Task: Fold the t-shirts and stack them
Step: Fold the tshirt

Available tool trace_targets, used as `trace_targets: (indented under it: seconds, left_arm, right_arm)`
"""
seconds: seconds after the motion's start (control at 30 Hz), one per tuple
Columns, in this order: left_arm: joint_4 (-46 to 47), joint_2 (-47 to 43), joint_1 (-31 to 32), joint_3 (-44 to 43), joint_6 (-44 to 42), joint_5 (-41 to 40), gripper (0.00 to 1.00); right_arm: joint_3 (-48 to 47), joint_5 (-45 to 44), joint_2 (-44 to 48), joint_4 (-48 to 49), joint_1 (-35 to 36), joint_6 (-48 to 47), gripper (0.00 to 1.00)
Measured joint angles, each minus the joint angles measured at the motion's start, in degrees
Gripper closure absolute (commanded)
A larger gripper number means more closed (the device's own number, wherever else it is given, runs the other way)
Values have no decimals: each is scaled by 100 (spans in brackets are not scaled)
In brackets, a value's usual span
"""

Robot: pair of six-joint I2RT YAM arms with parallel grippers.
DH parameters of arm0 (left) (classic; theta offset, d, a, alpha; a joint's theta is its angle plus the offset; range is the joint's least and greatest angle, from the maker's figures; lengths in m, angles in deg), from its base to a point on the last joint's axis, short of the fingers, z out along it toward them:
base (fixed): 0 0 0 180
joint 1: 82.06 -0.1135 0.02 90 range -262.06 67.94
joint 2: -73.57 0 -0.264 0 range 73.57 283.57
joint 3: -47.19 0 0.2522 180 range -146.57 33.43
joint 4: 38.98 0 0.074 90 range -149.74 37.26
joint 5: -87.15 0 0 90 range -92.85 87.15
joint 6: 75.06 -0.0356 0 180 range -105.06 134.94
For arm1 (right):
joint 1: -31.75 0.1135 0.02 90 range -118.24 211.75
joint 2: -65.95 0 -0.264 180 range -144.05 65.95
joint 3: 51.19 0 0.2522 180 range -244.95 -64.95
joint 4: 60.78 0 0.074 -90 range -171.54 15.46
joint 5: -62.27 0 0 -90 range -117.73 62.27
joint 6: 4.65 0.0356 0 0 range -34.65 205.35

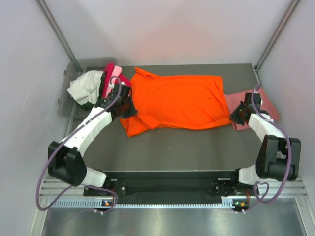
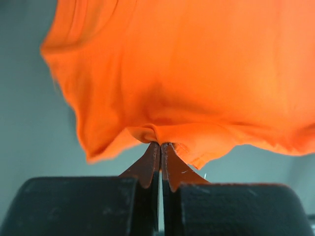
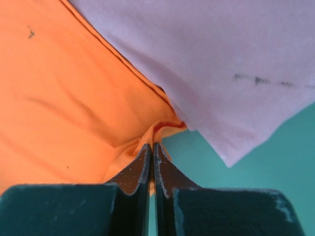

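Both jaws pinch orange shirt (image 1: 177,101) edges, tips hidden by folds.

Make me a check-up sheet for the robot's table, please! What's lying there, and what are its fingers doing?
Surface: dark grey table, flat.
Job's things: orange t-shirt spread across the middle, bunched at its left end; salmon-pink t-shirt touching its right edge; white shirt and magenta shirt heaped at the far left.
Clutter: grey bin holding that heap; nothing else seen.
Grippers: left gripper has its fingers shut on the orange shirt's left end; right gripper is shut on its right edge.
Cables: a purple cable loops along each arm.
Surroundings: white walls on three sides; metal rail at the near edge.
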Motion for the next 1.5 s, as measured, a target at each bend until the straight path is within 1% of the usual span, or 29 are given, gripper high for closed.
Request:
trace_targets:
  seconds: [0.2,0.63,0.97,1.3,1.5]
  left_arm:
    - [140,1012,-332,-973,-424,17,100]
    - [352,2199,-564,-1904,-798,44,100]
    - [415,2575,-680,-2229,-852,160,100]
    - [400,2638,-717,-2586,-881,-4,100]
    - [315,2861,-719,-2865,-883,-286,100]
  right_arm:
    - [-398,9,-466,-2,61,107,100]
    - [-1069,-17,-1147,-33,109,310,100]
    - [-1497,-131,-1353,-85,114,372,100]
    - [-1722,-149,-1515,-127,114,372,100]
    - [-1794,-146,-1652,-105,118,413,100]
